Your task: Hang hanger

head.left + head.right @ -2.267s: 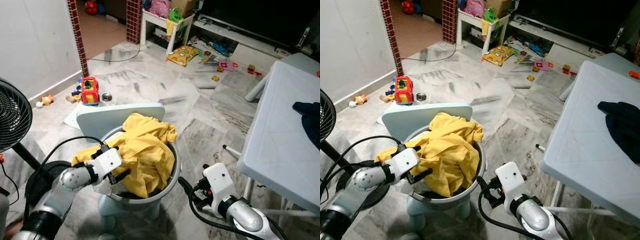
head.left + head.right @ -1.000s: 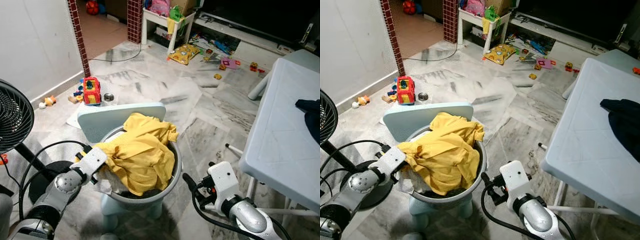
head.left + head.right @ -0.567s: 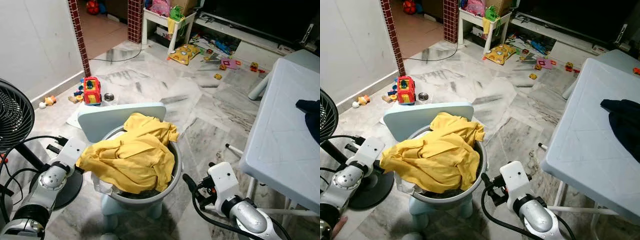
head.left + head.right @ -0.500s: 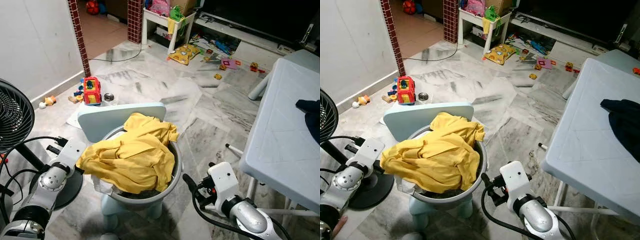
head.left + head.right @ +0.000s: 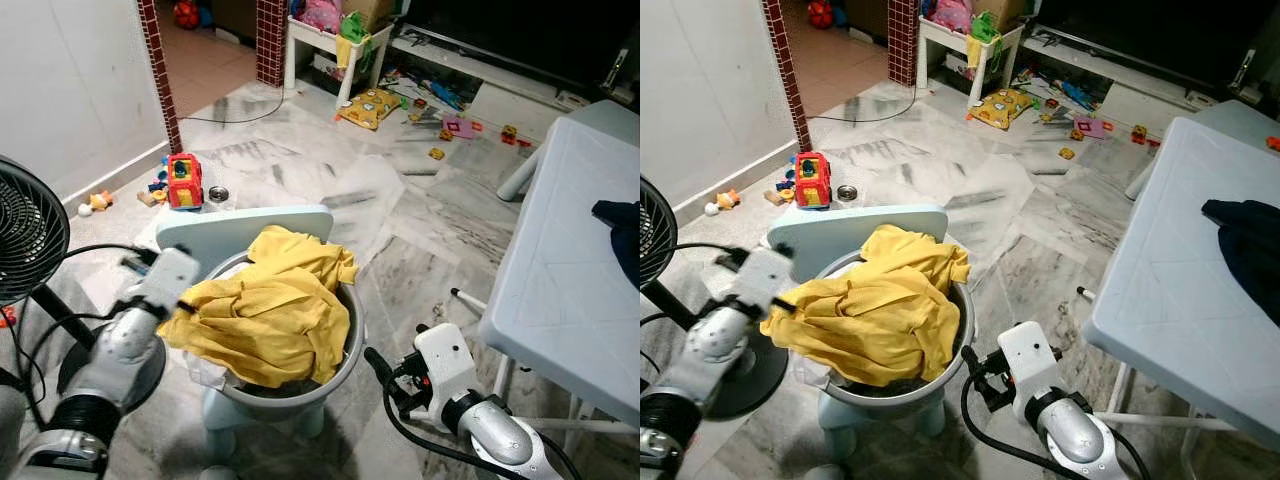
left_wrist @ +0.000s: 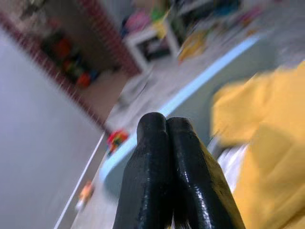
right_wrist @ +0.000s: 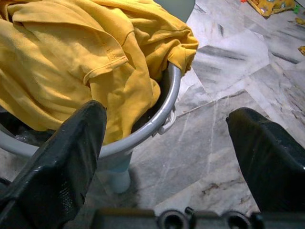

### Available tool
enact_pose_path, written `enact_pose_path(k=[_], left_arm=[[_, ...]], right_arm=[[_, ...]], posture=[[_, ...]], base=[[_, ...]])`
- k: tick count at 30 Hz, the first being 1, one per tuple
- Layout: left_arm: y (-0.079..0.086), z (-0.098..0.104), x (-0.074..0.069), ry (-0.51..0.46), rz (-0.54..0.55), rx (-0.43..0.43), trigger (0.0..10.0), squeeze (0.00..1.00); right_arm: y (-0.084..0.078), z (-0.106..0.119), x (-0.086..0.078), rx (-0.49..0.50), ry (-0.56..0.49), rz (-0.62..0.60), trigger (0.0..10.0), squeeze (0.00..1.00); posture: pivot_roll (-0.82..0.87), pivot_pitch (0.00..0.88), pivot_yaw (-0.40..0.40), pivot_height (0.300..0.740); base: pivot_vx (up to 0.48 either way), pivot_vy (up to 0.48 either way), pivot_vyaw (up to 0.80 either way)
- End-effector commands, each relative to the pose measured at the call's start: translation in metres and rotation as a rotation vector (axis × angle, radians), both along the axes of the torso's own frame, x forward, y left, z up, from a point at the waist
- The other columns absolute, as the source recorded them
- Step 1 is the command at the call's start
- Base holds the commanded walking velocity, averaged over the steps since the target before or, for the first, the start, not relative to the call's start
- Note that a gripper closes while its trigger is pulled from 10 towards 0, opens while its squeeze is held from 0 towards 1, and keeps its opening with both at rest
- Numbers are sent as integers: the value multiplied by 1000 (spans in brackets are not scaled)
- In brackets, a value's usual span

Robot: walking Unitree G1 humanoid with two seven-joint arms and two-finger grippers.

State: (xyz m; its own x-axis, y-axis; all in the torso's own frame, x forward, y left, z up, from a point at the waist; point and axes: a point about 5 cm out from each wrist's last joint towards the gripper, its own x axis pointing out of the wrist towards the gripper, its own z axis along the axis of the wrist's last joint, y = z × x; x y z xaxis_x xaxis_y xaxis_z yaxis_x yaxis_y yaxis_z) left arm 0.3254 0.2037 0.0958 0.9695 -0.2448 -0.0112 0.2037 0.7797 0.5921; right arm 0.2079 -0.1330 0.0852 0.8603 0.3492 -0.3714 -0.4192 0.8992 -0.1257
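Note:
A crumpled yellow shirt [image 5: 270,310] fills a grey basin [image 5: 348,345] that rests on a pale blue stool [image 5: 245,228]. The shirt's left part hangs over the basin's left rim. My left gripper [image 6: 166,121] is shut, fingers pressed together with nothing visible between them, just beside that draped edge [image 5: 183,305]. My right gripper [image 7: 167,114] is open, at about rim height to the right of the basin, facing the yellow shirt [image 7: 86,62] and the basin rim [image 7: 162,119].
A white table [image 5: 560,270] with a dark garment [image 5: 622,225] stands on the right. A black fan [image 5: 25,240] is close on the left. A red toy truck [image 5: 182,180] and scattered toys lie on the marble floor beyond the stool.
The left gripper dragged the shirt leftward over the basin rim, then rose and came back toward the rim. The shirt stays spread wider to the left. The right arm has barely moved.

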Motion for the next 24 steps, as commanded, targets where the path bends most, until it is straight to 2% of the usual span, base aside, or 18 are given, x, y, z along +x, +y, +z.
enact_pose_path(k=[1,4,5,9,14,16,17,20,24], left_arm=[[-14,2,1,2,-72,-3,10000,1000],[-26,-2,4,43,-126,-14,10000,1000],[-35,-6,5,87,-163,-15,10000,1000],[-42,-10,5,131,-192,-27,10000,1000],[-61,-13,0,177,-325,-39,10000,1000],[-64,-14,-2,184,-348,-31,10000,1000],[-68,-16,-8,205,-385,-24,10000,1000],[-69,-20,-15,243,-412,-18,10000,1000],[-63,-32,-22,307,-388,-8,10000,1000]], right_arm=[[-2,-1,-1,-15,5,4,10000,0],[-2,0,1,-15,2,4,10000,0],[-2,0,2,-17,-1,4,10000,0],[-3,1,3,-18,-6,1,10000,0],[-6,1,-1,-24,-4,-17,10000,0],[-6,1,-2,-25,-3,-19,10000,0],[-6,0,-2,-25,-2,-21,10000,0],[-6,0,-2,-24,-1,-21,10000,0],[-4,-1,0,-21,1,-11,10000,0]], posture=[[79,110,-133,740],[78,109,-133,740],[74,108,-131,740],[67,106,-127,740],[57,106,-116,740],[55,106,-113,740],[57,107,-113,740],[61,108,-114,740],[74,111,-124,740]], base=[[0,0,0],[0,0,0],[0,0,0],[0,0,0],[0,0,0],[0,0,0],[0,0,0],[0,0,0],[0,0,0]])
